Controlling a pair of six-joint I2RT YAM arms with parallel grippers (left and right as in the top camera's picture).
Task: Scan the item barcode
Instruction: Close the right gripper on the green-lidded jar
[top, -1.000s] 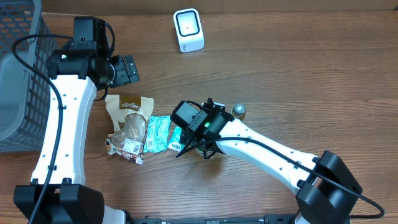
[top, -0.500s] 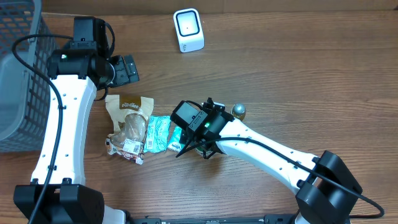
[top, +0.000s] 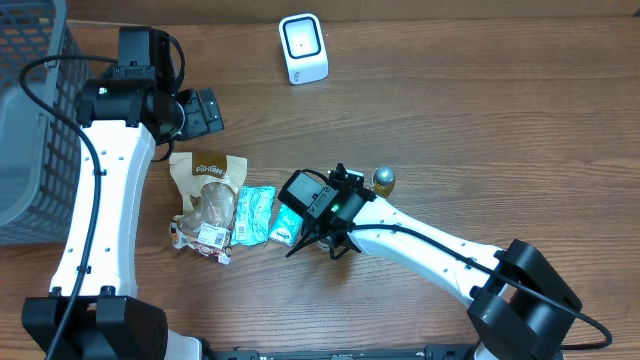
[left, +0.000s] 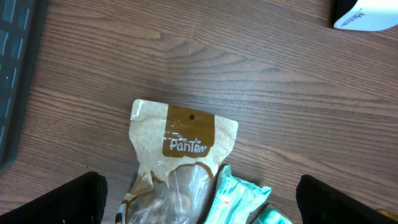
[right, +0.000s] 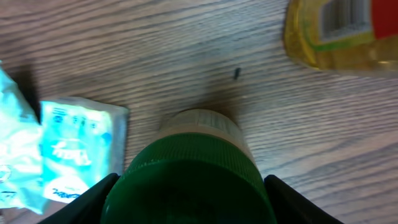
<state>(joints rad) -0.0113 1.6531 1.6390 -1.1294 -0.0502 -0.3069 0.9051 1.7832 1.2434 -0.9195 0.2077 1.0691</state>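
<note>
Straddling the bottle (right: 199, 124) at its green cap (right: 189, 180), my right fingers (right: 87, 205) stand half-open, grip uncertain; cap seems rigid, best pinched at its sides; my left fingers (left: 68, 199) wide, empty.

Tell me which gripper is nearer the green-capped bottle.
Right. The right gripper straddles the green-capped bottle, a finger on either side; the left gripper hangs open well away, past the brown snack bag.
</note>
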